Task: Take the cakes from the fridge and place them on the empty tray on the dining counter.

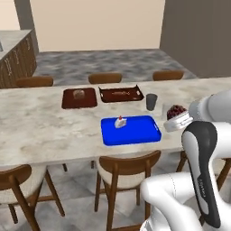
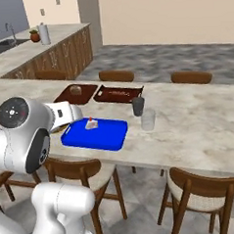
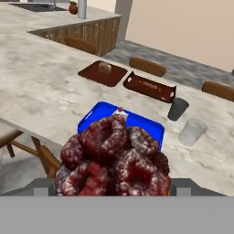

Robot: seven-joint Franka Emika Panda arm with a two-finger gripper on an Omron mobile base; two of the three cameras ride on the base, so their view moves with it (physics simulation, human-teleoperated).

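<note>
My gripper (image 3: 114, 187) is shut on the dark brown-red round cake (image 3: 114, 157), which bulges up between the fingers in the hand view. In the left base view this cake (image 1: 177, 110) hangs in the gripper (image 1: 177, 119) just right of the blue tray (image 1: 135, 135), over the dining counter (image 1: 40, 126). The white slice with a red cherry (image 1: 120, 122) sits on the tray's back left part. From the right base view the slice (image 2: 92, 123) rests on the tray (image 2: 103, 137), with my hand at the tray's left end. The cherry (image 3: 120, 110) peeks over the held cake.
Behind the blue tray lie two dark brown trays, one (image 1: 80, 103) carrying a tan lump, the other (image 1: 121, 94) to its right. A dark grey cup (image 1: 151, 101) and a clear glass (image 2: 148, 120) stand right of the tray. Wooden chairs (image 1: 128, 164) line both sides.
</note>
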